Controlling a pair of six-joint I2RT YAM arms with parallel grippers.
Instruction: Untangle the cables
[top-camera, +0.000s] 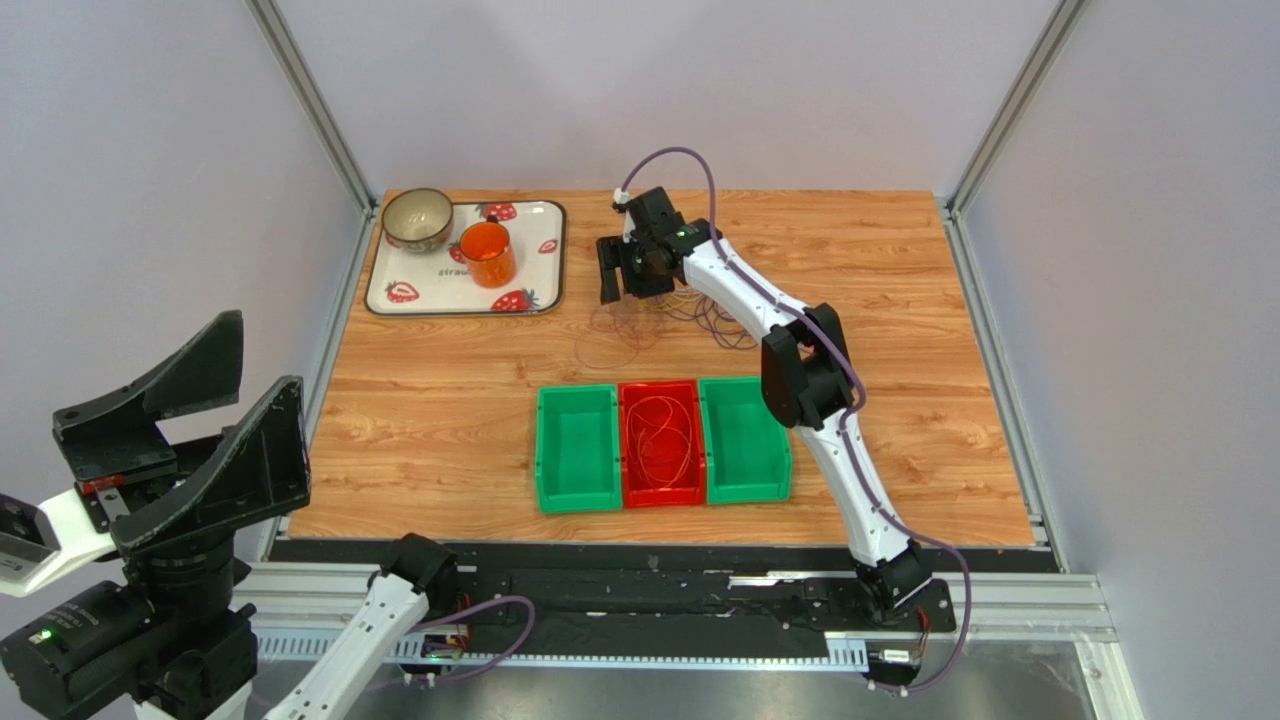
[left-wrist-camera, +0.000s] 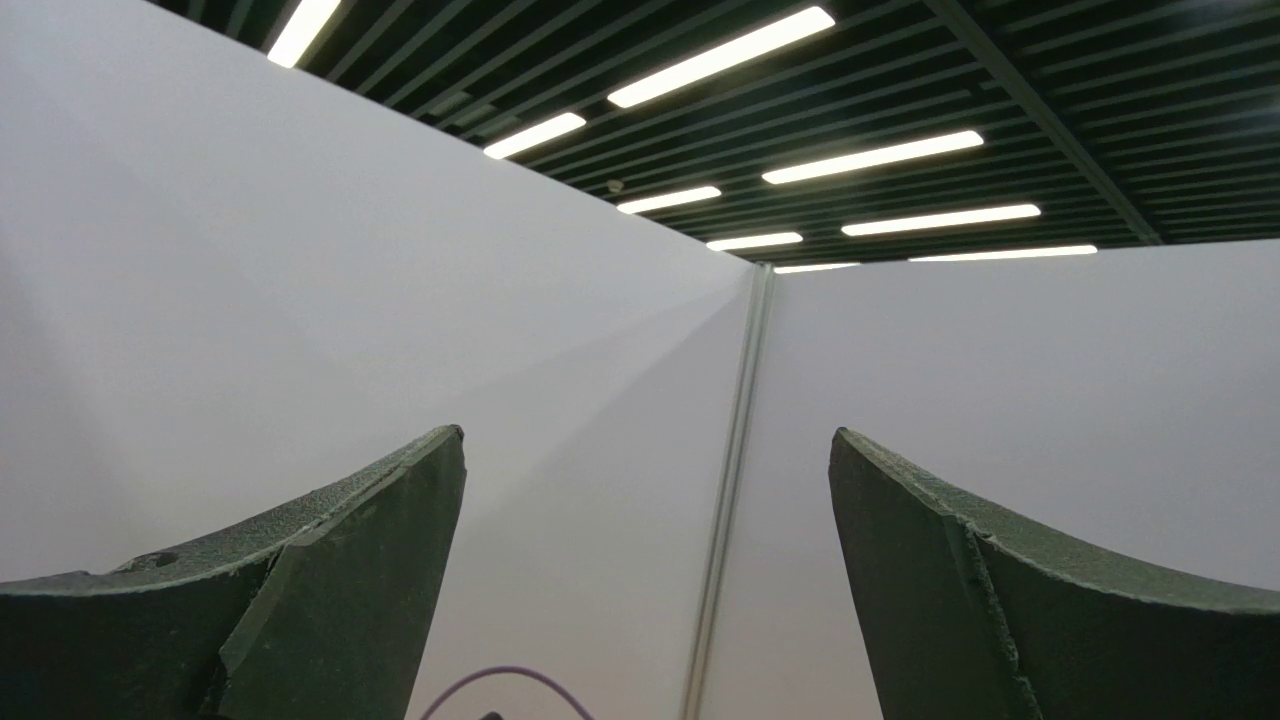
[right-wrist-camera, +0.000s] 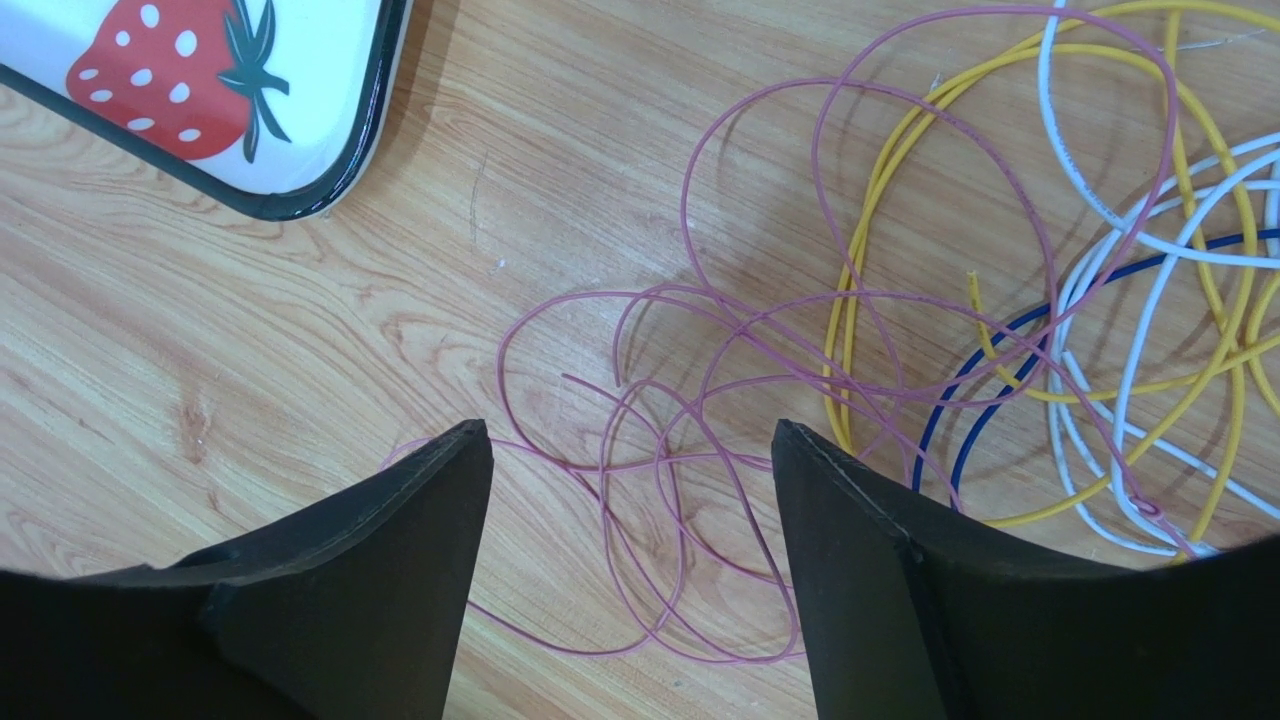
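Right arm (top-camera: 857, 480) stretched far across the counter (top-camera: 932, 300) — right hand (right-wrist-camera: 631, 450) tipped down, fingers apart, empty, above the pink cables (right-wrist-camera: 684, 405).

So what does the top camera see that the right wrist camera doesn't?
Only the top camera shows the bins, one with orange cables, plus the bowl and cup. Only the wrist camera shows the colours of the loose cables: pink, yellow, blue, white. Both show the tray, the table and the open right tool.
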